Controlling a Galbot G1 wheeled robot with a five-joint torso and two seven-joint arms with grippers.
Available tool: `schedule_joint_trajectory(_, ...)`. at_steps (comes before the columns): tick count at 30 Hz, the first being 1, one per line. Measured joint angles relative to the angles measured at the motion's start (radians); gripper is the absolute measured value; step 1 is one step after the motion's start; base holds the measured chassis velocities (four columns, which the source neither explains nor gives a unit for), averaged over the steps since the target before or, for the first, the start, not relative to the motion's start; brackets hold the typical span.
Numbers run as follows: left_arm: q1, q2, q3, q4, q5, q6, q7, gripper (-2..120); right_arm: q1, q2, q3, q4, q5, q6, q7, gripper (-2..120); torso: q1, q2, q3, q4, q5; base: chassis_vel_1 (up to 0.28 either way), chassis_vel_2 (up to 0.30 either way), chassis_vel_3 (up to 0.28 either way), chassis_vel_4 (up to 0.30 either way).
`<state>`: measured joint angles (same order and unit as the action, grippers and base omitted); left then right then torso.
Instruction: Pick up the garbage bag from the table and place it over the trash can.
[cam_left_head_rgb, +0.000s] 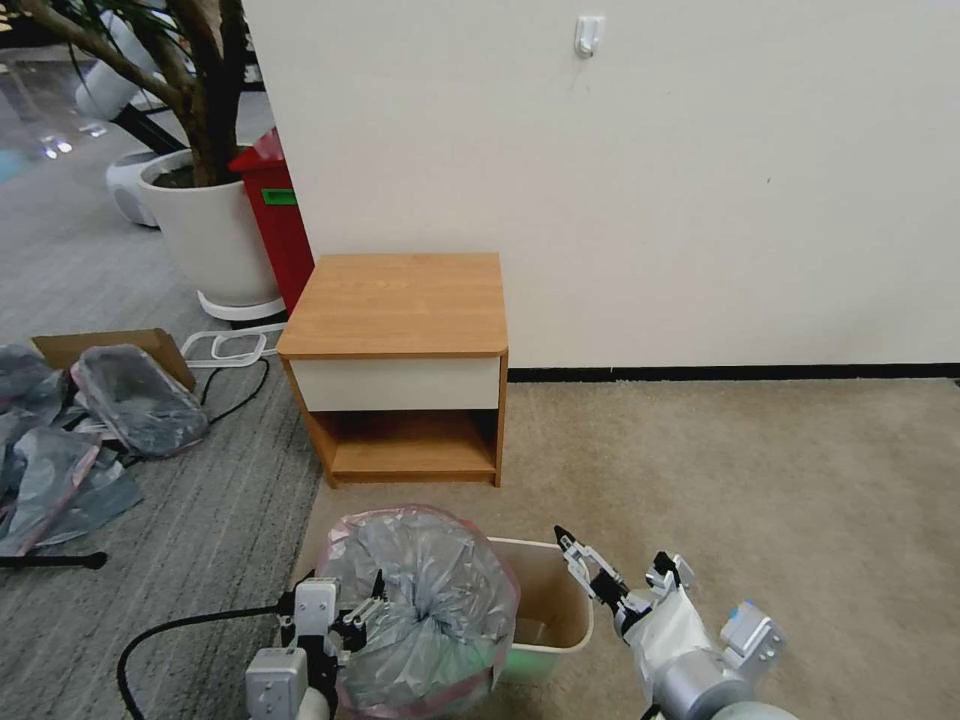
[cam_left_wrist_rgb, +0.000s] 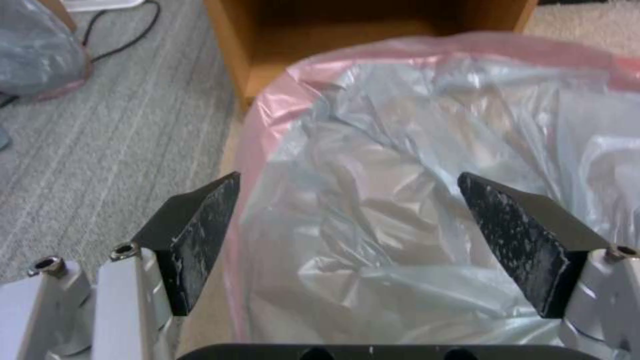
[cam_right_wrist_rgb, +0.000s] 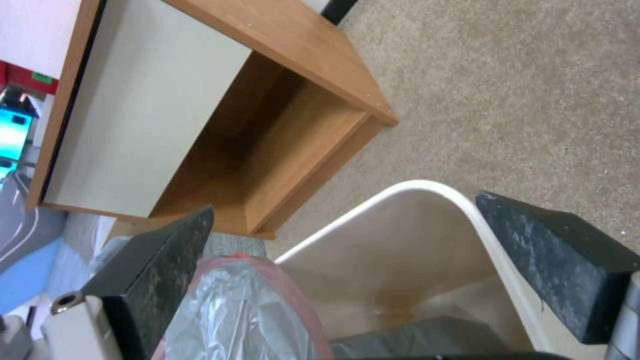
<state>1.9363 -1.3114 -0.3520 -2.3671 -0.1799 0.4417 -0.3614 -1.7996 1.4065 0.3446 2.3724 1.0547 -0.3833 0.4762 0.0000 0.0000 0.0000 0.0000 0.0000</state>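
Crinkly grey translucent garbage bag with pink-red rim (cam_left_head_rgb: 420, 600) draped over left part of cream-white rectangular plastic trash can (cam_left_head_rgb: 555, 600) — right part uncovered. Can on beige carpet just before orange-brown wooden nightstand table (cam_left_head_rgb: 400, 310). Left gripper (cam_left_head_rgb: 365, 610) spread wide at bag. Right gripper (cam_left_head_rgb: 620, 575) wide apart, above can's bare rim — gripping nothing.

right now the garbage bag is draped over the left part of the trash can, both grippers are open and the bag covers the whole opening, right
Not quite. The garbage bag covers only the left part of the trash can; the right side of the opening is bare, as the head view and right wrist view show. The rest holds: the left gripper and right gripper are both open.
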Motion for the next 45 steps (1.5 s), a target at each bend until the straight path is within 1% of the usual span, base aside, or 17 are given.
schedule_joint_trajectory(2, -0.004, 0.000, 0.004, 0.004, -0.001, 0.003, -0.001, 83, -0.001, 0.000, 0.000, -0.001, 0.000, 0.002, 0.000, 100, 0.000, 0.000, 0.000, 0.0000, 0.0000, 0.000, 0.000, 0.000, 0.000)
schedule_joint_trajectory(4, -0.013, 0.001, 0.019, 0.010, -0.003, 0.011, -0.006, 77, -0.001, 0.002, -0.002, -0.003, -0.001, 0.009, 0.000, 100, 0.000, 0.000, 0.000, 0.0000, 0.0000, 0.000, 0.000, 0.000, 0.000)
schedule_joint_trajectory(9, -0.027, 0.001, 0.044, 0.025, -0.009, 0.027, -0.022, 72, -0.001, 0.004, -0.012, -0.007, -0.007, 0.016, -0.003, 100, 0.000, 0.000, 0.000, 0.0000, 0.0000, 0.000, 0.000, 0.000, 0.000)
schedule_joint_trajectory(22, -0.049, 0.002, 0.063, 0.040, -0.027, 0.038, -0.035, 71, 0.000, 0.012, -0.027, -0.020, -0.036, 0.027, -0.009, 100, 0.000, 0.000, 0.000, 0.0000, 0.0000, 0.000, 0.000, 0.000, 0.000)
schedule_joint_trajectory(32, -0.101, 0.001, 0.123, 0.052, -0.029, 0.059, -0.051, 71, 0.002, 0.024, -0.042, -0.040, -0.054, 0.052, -0.010, 100, 0.000, 0.000, 0.000, 0.0000, 0.0000, 0.000, 0.000, 0.000, 0.000)
schedule_joint_trajectory(40, -0.164, 0.003, 0.188, 0.086, -0.029, 0.078, -0.062, 72, -0.001, 0.030, -0.036, -0.040, -0.061, 0.056, -0.009, 100, 0.000, 0.000, 0.000, 0.0000, 0.0000, 0.000, 0.000, 0.000, 0.000)
schedule_joint_trajectory(45, -0.179, 0.003, 0.192, 0.094, -0.033, 0.085, -0.067, 72, -0.002, 0.033, -0.036, -0.041, -0.066, 0.057, -0.009, 100, 0.000, 0.000, 0.000, 0.0000, 0.0000, 0.000, 0.000, 0.000, 0.000)
